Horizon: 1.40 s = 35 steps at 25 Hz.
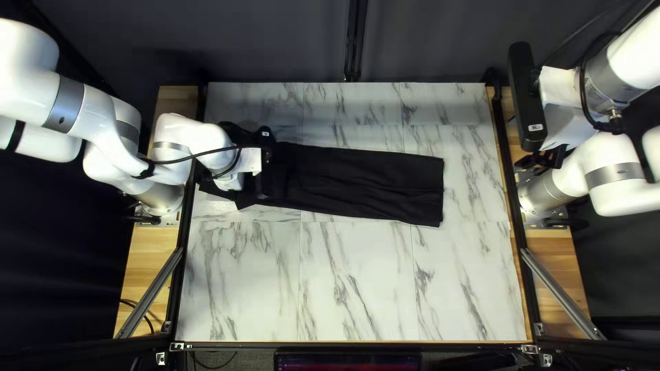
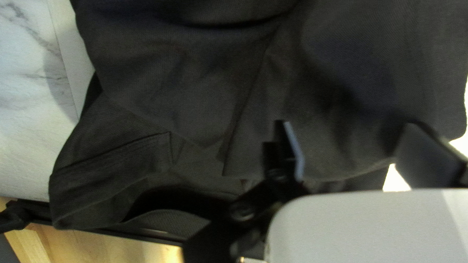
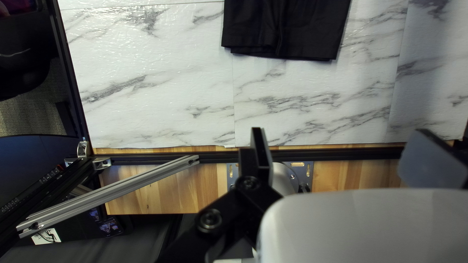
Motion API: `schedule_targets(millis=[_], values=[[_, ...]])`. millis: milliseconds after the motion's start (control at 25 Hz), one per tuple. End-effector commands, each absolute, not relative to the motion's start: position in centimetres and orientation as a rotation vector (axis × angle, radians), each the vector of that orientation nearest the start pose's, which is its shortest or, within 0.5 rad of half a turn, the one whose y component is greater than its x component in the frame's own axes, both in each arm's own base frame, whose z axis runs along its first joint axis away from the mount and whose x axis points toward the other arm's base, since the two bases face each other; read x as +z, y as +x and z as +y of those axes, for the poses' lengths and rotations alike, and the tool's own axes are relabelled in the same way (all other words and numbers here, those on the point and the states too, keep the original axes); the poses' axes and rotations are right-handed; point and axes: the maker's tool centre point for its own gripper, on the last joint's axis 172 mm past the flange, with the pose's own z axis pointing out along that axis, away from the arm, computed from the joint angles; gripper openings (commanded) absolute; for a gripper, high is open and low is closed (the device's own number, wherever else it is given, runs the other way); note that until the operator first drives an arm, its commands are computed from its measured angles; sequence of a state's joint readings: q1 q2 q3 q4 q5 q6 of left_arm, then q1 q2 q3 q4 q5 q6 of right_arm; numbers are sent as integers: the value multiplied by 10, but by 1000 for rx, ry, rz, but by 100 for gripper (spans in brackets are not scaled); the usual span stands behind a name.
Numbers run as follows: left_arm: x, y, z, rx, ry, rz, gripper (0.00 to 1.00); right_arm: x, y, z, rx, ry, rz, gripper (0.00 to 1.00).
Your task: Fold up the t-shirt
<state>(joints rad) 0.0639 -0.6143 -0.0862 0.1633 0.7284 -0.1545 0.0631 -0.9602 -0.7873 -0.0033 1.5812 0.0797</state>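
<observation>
Top left view, t-shirt [image 1: 371,182] under left tool [image 1: 268,184]

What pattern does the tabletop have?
The tabletop is white with grey marble veins, best seen in the right wrist view.

In the top left view, your t-shirt [image 1: 364,180] lay across the upper half of the worktop [image 1: 344,295]. Your left gripper [image 1: 264,184] was over its left end, your right gripper [image 1: 542,161] at the right.
</observation>
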Motion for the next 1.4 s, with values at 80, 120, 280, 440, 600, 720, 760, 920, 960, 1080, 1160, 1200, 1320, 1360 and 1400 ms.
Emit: schedule_targets(millis=[80,120,280,440,600,720,760,920,960,1080,1160,1200,1320,1360,1400], values=[[52,232,31,42,-3036,-132,0,358,240,14,-260,-3122,26,100],[53,233,31,40,-3037,-131,0,358,240,14,-260,-3122,26,100],[62,238,30,33,-3035,-117,0,358,240,14,-260,-3122,26,100],[77,244,32,33,-3020,-94,0,358,240,14,-260,-3122,26,100],[85,248,42,38,-3009,-75,0,358,240,14,-260,-3122,26,100],[92,248,48,48,-3000,-67,0,358,240,14,-260,-3122,26,100],[93,247,49,51,-2998,-65,0,358,240,14,-260,-3122,26,100],[90,243,59,75,-2988,-60,0,358,240,14,-260,-3122,26,100],[88,243,60,78,-2988,-58,0,358,240,14,-260,-3122,26,100],[76,244,54,92,-2999,-42,47,358,240,14,-260,-3122,26,100],[72,245,51,97,-3007,-36,100,358,240,14,-260,-3122,26,100],[70,245,47,98,-3012,-34,100,358,240,14,-260,-3122,26,100],[76,246,38,91,-3013,-32,100,358,240,14,-260,-3122,26,100],[78,247,37,89,-3012,-31,100,358,240,14,-260,-3122,26,100],[80,250,35,85,-3009,-28,100,358,240,14,-260,-3122,26,100]])
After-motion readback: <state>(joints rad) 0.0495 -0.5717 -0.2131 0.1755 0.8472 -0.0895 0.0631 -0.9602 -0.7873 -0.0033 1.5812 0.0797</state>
